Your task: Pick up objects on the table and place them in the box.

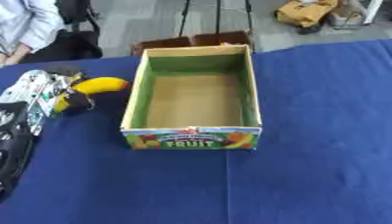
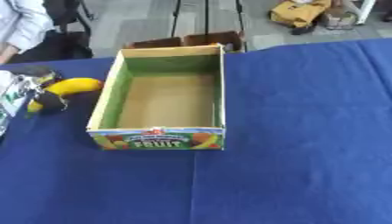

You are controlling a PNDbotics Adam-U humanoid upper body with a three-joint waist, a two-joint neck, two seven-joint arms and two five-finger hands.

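A blue cloth (image 1: 321,166) is covering the table and filling the near part of the scene; on it, a little left of centre, an open cardboard box (image 1: 193,136) is sitting with its printed front panel reading "FRUIT" facing the robot; its green-lined walls are enclosing a bare brown floor with nothing lying inside. At the left edge the robot's left arm is reaching in from the near corner, black below and silver above; its left hand (image 1: 70,97) is curling dark fingers round a yellow banana (image 1: 98,85), gripping it near its lower end; the banana is arching up and to the right, its tip pointing toward the box's left wall yet staying just beside it, outside the box; whether the fruit is resting on the cloth or being held clear of it is not something the views are settling. The robot's right hand is appearing in neither view. Beyond the box's far wall, brown flaps (image 1: 191,41) are showing at the table's far edge; farther off, on the grey floor, a yellow bag (image 1: 306,12) is lying.
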